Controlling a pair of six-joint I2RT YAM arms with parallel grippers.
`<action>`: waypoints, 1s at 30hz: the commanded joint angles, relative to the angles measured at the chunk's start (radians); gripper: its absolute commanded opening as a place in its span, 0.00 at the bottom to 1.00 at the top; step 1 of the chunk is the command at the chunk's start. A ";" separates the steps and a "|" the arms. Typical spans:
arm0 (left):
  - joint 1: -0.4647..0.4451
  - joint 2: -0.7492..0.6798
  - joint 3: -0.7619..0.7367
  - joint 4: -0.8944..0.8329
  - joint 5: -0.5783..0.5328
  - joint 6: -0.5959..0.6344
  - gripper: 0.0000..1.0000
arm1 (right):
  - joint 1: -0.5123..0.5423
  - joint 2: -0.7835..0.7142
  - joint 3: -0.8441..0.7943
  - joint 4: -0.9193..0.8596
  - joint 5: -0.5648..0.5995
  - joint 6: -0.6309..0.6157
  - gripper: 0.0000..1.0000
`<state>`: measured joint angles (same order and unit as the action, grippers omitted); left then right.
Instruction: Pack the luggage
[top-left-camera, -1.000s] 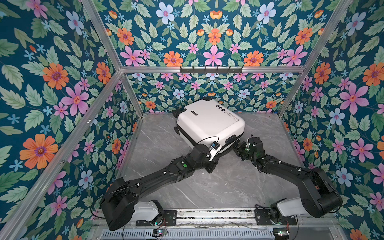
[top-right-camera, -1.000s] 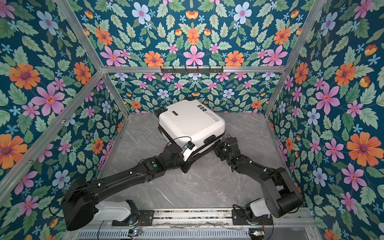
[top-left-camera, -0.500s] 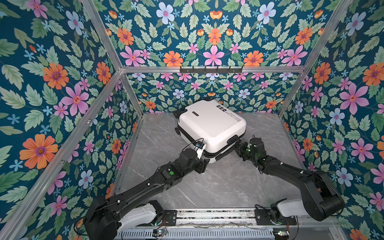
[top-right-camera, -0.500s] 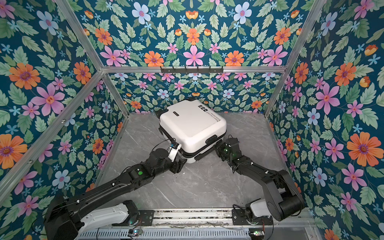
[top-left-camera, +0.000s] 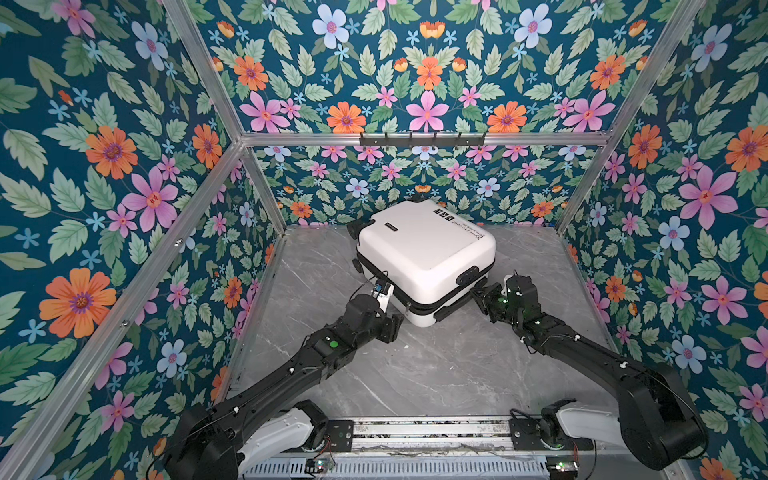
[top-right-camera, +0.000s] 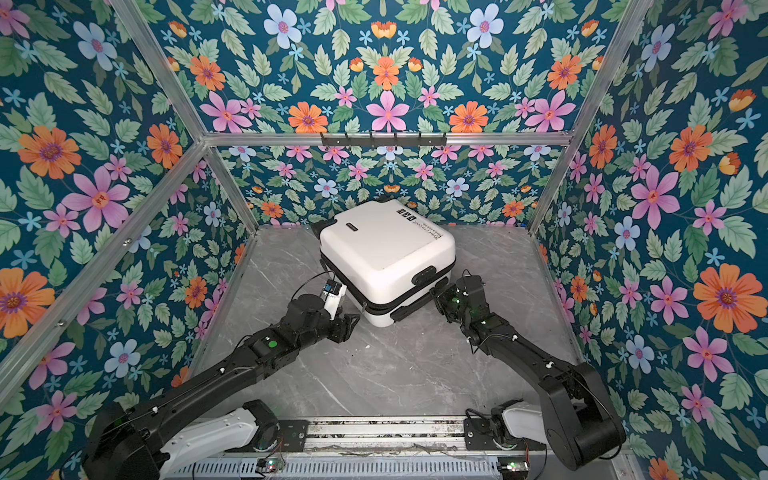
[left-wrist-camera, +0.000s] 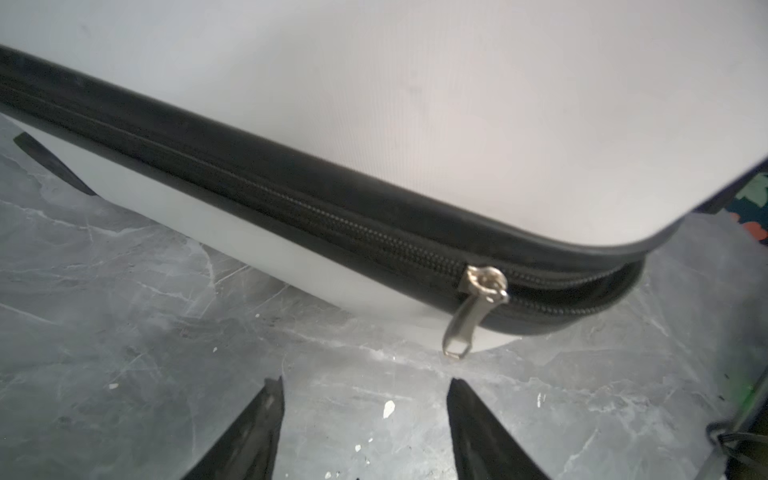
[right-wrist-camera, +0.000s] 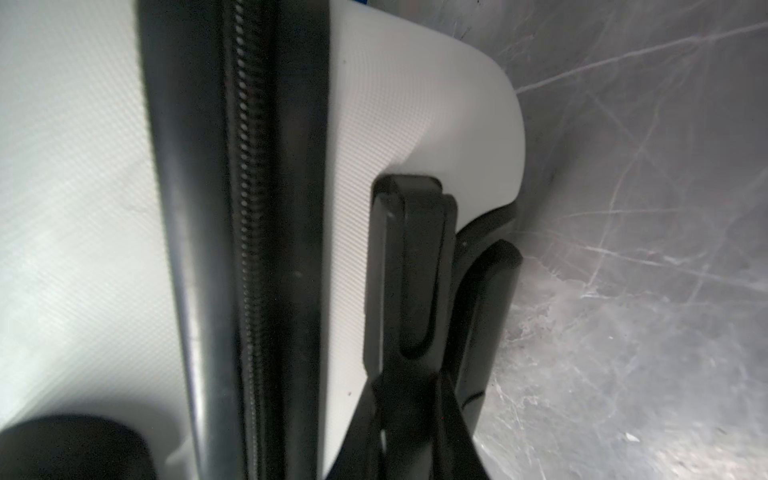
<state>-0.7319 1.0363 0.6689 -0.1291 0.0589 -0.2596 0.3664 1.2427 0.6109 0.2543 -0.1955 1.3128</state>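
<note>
The white luggage (top-left-camera: 424, 245) (top-right-camera: 386, 245) lies flat and closed on the grey table, turned corner-on to me. My left gripper (top-left-camera: 395, 324) (left-wrist-camera: 365, 386) is open just off the near corner, holding nothing. The metal zipper pull (left-wrist-camera: 461, 328) hangs a short way beyond its fingertips. The zipper is closed on one side of the slider and gapes past it round the corner. My right gripper (top-left-camera: 478, 291) (right-wrist-camera: 409, 382) is shut on the black side handle (right-wrist-camera: 415, 266) of the luggage.
Floral walls with aluminium posts close in the grey marble table (top-left-camera: 436, 374) on three sides. A black hook rack (top-left-camera: 422, 139) hangs on the back rail. The arms' mounting rail (top-left-camera: 428, 432) runs along the front edge.
My left gripper went from shut to open and moved left from the luggage's near corner, staying close to the case. The luggage shifted slightly. The right gripper kept its hold.
</note>
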 joint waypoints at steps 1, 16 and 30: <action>0.002 0.017 0.032 0.056 0.154 0.017 0.64 | 0.004 -0.038 0.004 0.213 0.000 -0.044 0.00; 0.003 0.109 0.116 -0.048 0.198 0.078 0.57 | 0.019 -0.092 0.013 0.180 0.020 -0.047 0.00; 0.008 0.065 0.132 -0.153 0.152 0.125 0.57 | 0.025 -0.090 0.069 0.165 0.022 -0.051 0.00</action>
<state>-0.7273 1.1210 0.7952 -0.2111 0.2501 -0.1539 0.3889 1.1698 0.6487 0.1535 -0.1440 1.2900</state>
